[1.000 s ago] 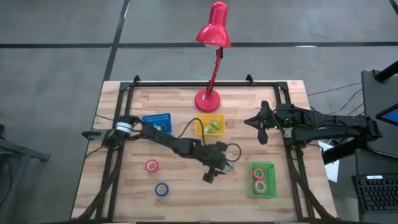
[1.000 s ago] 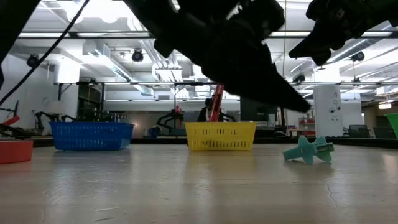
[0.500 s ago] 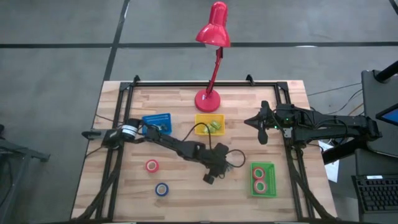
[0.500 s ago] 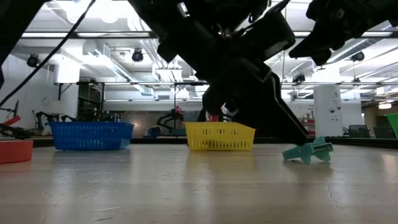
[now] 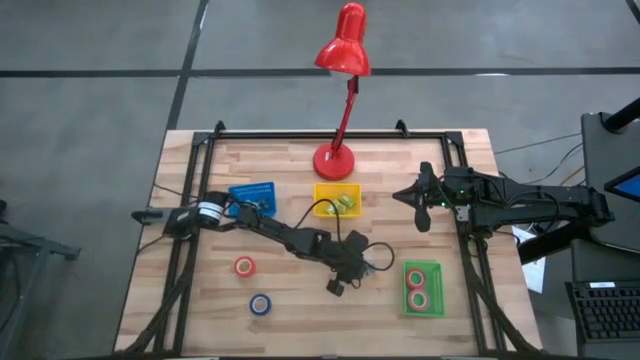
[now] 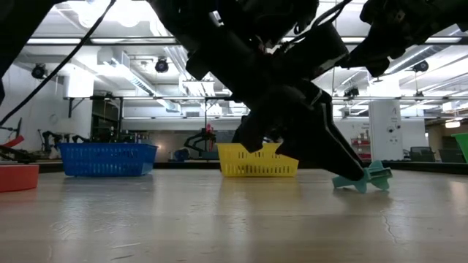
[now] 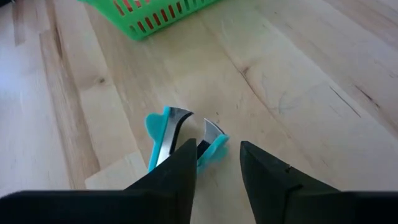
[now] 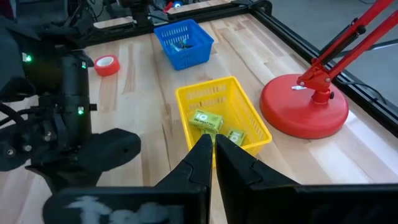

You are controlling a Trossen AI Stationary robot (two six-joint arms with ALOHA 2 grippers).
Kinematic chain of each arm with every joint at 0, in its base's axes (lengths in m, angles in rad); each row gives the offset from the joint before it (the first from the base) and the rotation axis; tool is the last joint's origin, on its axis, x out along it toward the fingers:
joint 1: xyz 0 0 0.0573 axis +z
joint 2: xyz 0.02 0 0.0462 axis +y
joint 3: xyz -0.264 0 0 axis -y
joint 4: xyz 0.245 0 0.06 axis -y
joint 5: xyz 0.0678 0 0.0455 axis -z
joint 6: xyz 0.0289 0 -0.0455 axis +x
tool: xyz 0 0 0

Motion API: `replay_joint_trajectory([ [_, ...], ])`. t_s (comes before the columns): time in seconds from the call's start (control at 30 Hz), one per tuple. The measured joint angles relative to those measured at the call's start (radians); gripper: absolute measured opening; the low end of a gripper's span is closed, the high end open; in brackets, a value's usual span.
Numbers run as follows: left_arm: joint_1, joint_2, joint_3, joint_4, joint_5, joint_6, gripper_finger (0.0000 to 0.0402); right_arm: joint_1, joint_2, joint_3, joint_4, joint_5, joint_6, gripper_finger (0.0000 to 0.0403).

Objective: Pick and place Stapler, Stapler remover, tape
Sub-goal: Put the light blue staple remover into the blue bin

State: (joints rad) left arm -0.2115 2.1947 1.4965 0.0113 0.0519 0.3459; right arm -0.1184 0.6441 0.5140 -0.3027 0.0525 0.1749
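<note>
- Two claws are showing, and no brand or word is reading clearly on either; the print on the two yellow-green items (image 8: 206,120) in the yellow bin (image 8: 186,99) is too small to make out.
- One teal stapler remover (image 7: 163,134) is lying flat on the tabletop (image 5: 300,310), between the yellow bin and the green bin (image 5: 405,270).
- Down at the remover, the left claw (image 7: 217,145) is standing partly open just above the wood. One teal wing is sitting in the gap between the fingers, and one finger (image 7: 180,165) is overlapping the remover's middle. Whether that finger is pressing on it I cannot tell; no grip is showing.
- Off near the tabletop's right edge, the right claw (image 8: 213,140) is hanging in the air with its fingers pressed together, holding nothing and pointing toward the yellow bin.
- Four tape rolls are showing. One red roll (image 5: 244,266) and one blue roll (image 5: 260,303) are lying loose on the tabletop's left part. Two red rolls (image 5: 418,289) are sitting inside the green bin.
- Three bins are standing on the tabletop: blue (image 5: 252,194), yellow and green. The blue one is holding something dark that I cannot identify.
- One red desk lamp (image 5: 334,160) is standing at the far edge, just behind the yellow bin.
</note>
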Motion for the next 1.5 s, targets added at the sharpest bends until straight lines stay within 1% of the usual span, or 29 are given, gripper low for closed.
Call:
replay_joint_trajectory([
  [0.17,0.000,0.001,-0.001,0.006,-0.002,-0.007,0.0104,0.000,0.000,0.000,-0.001,0.000,0.000,0.0018],
  [0.27,0.000,0.001,0.001,0.005,-0.002,-0.011,0.0085,0.000,0.000,0.000,-0.001,0.000,-0.001,0.0018],
  [0.53,-0.001,0.001,0.004,0.007,-0.001,-0.043,0.0010,0.000,0.000,0.000,0.000,0.000,0.000,0.0018],
  [0.7,-0.001,-0.012,0.004,-0.033,-0.001,-0.108,0.0008,0.000,0.000,0.000,0.000,0.000,-0.001,0.0018],
  [0.9,-0.007,-0.078,-0.002,-0.203,-0.001,-0.152,0.0004,0.000,0.000,0.000,0.000,0.000,-0.002,0.0018],
  [0.97,-0.011,-0.114,-0.020,-0.261,-0.002,-0.164,0.0003,0.000,0.000,0.000,-0.001,0.000,-0.002,0.0018],
  [1.07,-0.017,-0.173,-0.065,-0.306,-0.007,-0.193,0.0002,0.000,0.000,0.000,-0.002,0.000,-0.001,0.0018],
  [1.2,-0.029,-0.282,-0.163,-0.349,-0.048,-0.244,0.0002,0.000,0.000,0.000,-0.002,0.000,0.000,0.0018],
  [1.33,-0.039,-0.422,-0.293,-0.385,-0.153,-0.303,0.0001,0.000,0.000,0.000,-0.005,0.000,0.000,0.0018],
  [1.5,-0.040,-0.633,-0.449,-0.459,-0.331,-0.389,0.0001,0.000,0.000,0.000,-0.008,0.000,0.000,0.0018],
])
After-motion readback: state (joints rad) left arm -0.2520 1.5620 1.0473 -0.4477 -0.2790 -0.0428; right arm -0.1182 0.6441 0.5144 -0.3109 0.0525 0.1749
